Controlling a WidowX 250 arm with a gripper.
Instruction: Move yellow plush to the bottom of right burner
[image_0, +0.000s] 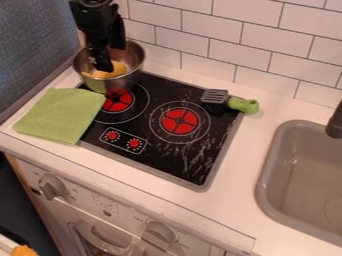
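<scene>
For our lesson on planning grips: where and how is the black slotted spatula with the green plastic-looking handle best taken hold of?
Best, I'd judge, by the green handle, from above, closing across its width. It is thick and rounded and juts past the black stovetop's right edge, while the spatula's slotted head is broad and looks thin.

ok so my kitchen corner has a white tiled wall (240, 27) with dark grout lines along the back, plus a blue-grey surface (30, 37) at the left. My counter (264, 105) is white, with a grey sink (304, 175) set into it on the right and a dark tap (335, 122) at the edge. Under the counter I get a pale oven front (85, 207) with chunky round knobs (53, 186), and a dark patch (23, 217) lower left, can't tell if that's floor tbh
</scene>
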